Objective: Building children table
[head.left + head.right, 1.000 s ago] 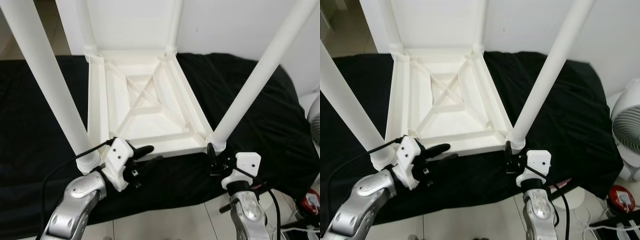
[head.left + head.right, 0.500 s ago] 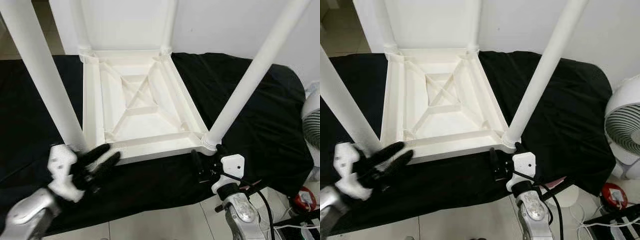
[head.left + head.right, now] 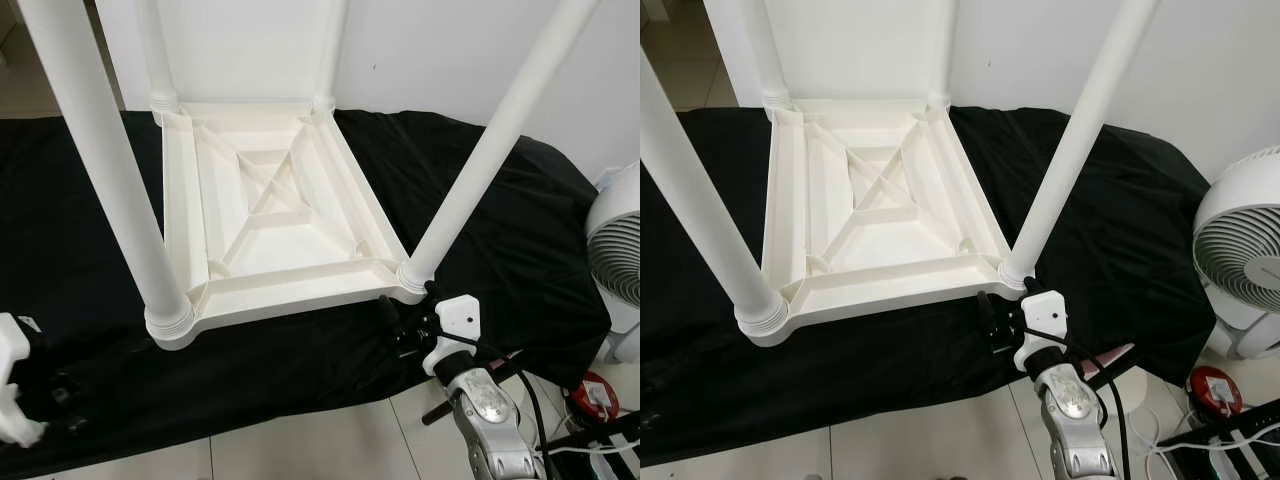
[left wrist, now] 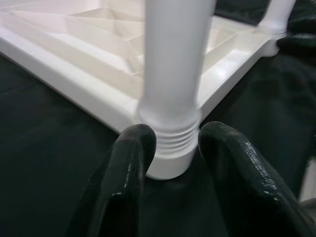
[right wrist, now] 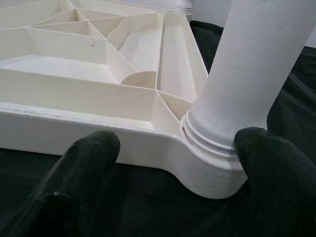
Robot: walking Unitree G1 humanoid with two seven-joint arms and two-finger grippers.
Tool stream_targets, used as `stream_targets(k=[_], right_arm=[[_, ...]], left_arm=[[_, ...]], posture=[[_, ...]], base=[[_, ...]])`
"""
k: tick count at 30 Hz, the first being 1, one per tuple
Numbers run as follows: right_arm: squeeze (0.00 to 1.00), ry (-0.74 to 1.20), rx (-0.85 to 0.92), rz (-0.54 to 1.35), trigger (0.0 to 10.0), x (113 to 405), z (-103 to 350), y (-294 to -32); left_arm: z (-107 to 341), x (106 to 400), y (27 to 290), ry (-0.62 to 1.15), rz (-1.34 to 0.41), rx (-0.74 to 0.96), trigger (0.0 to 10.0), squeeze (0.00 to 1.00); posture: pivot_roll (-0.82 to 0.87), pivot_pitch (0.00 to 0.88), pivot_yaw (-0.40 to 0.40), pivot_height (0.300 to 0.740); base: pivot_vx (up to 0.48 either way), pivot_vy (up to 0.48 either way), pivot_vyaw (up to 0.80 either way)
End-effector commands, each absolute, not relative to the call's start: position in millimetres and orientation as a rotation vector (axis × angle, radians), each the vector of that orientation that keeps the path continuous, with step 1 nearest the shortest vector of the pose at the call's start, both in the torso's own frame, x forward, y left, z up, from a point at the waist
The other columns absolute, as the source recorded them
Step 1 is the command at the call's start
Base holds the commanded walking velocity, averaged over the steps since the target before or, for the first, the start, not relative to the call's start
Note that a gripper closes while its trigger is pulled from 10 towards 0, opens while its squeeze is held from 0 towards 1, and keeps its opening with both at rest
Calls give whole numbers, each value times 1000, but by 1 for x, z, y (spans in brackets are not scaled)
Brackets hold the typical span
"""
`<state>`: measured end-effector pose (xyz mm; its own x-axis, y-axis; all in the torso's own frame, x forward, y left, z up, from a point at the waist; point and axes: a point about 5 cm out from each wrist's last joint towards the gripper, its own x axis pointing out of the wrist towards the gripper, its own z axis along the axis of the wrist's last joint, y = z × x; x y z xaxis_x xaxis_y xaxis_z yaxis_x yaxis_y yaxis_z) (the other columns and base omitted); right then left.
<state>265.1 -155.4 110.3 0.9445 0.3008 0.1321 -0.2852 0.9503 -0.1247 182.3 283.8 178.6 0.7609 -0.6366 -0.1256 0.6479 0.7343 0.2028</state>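
A white plastic children's table (image 3: 270, 200) lies upside down on a black cloth (image 3: 500, 240), with its legs pointing up. Its near left leg (image 3: 100, 170) and near right leg (image 3: 490, 150) are seated in the corner sockets. My right gripper (image 3: 405, 312) is open at the near right corner, one finger on each side of the leg base (image 5: 217, 133). My left gripper (image 4: 173, 143) is open, its fingertips (image 4: 136, 143) just short of the near left leg's threaded base (image 4: 170, 148). The left wrist housing (image 3: 12, 385) sits low at the far left.
A white fan (image 3: 1240, 240) stands on the floor to the right, with a red object (image 3: 1212, 388) and cables beside it. A white wall (image 3: 450, 50) rises behind the table. Tiled floor (image 3: 320, 440) runs along the cloth's front edge.
My left arm has moved left, its housing now at the picture's edge and its gripper still at the near left corner. The right gripper stays at the near right corner. The camera has shifted slightly.
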Motion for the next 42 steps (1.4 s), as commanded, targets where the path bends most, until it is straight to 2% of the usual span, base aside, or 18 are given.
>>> stream_targets(k=[1, 2, 3, 4, 8, 14, 20, 23, 30, 32, 35, 37, 42], right_arm=[[0, -158, -92, 337, 10000, 268, 111, -149], [0, -158, -92, 342, 10000, 268, 111, -147], [0, -158, -92, 342, 10000, 268, 111, -147], [0, -157, -89, 349, 10000, 268, 110, -145], [0, -151, -79, 369, 10000, 266, 108, -140], [0, -132, -70, 401, 10000, 262, 103, -134], [0, -121, -63, 391, 10000, 261, 100, -136], [0, -90, -29, 313, 10000, 255, 93, -142], [0, -50, 40, 240, 10000, 252, 86, -144], [0, -15, 144, 229, 10000, 252, 82, -139], [0, -7, 194, 228, 10000, 254, 82, -137], [0, 7, 274, 211, 10000, 262, 83, -138], [0, 15, 328, 193, 10000, 270, 85, -142]], left_arm=[[175, 187, 293, 72, -647, 298, 10000, 0], [174, 199, 300, 75, -566, 344, 10000, 0], [174, 199, 300, 75, -566, 344, 10000, 0], [173, 211, 303, 79, -515, 386, 10000, 0], [170, 238, 297, 70, -426, 495, 10000, 0], [168, 278, 286, 73, -338, 523, 10000, 0], [177, 296, 273, -12, -325, 486, 10000, 0], [173, 296, 228, -116, -485, 326, 10000, 0], [162, 291, 199, -144, -605, 257, 10000, 0], [160, 289, 175, -197, -700, 212, 10000, 0], [163, 286, 163, -231, -746, 185, 10000, 0], [171, 278, 137, -300, -863, 118, 10000, 0], [179, 269, 119, -349, -938, 78, 10000, 0]], posture=[[132, 76, -99, 740], [130, 75, -97, 740], [130, 75, -97, 740], [128, 70, -97, 740], [123, 66, -98, 740], [94, 52, -95, 740], [78, 47, -85, 740], [51, 42, -66, 740], [54, 40, -70, 740], [61, 41, -78, 740], [64, 42, -82, 740], [65, 42, -83, 740], [64, 46, -82, 740]], base=[[0, 0, 0], [0, 0, 0], [0, 0, 0], [0, 0, 0], [0, 0, 0], [0, 0, 0], [0, 0, 0], [0, 0, 0], [0, 0, 0], [0, 0, 0], [0, 0, 0], [0, 0, 0], [0, 0, 0]])
